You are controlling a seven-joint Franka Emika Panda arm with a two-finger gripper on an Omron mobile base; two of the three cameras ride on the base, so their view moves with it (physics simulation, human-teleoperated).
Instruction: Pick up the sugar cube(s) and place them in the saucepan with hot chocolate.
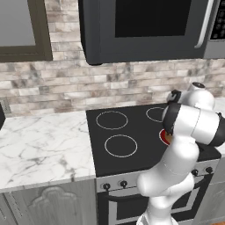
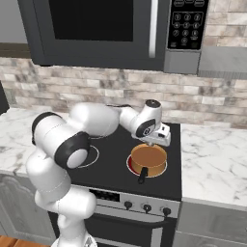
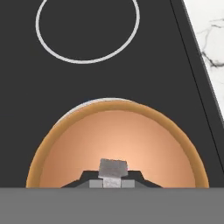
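Note:
The saucepan with hot chocolate is a small copper-orange pot on the stove's front right burner, its dark handle pointing toward the front edge. My gripper hangs just above its far rim, pointing down. In the hand view the gripper is shut on a small pale sugar cube, held directly over the pan's light peach-copper inside. In the left base view my arm hides most of the saucepan; just a red-orange sliver shows.
The black stovetop has white burner rings beyond the pan. Marble counter lies to the left and right. A microwave hangs low above the stove, with a brick wall behind.

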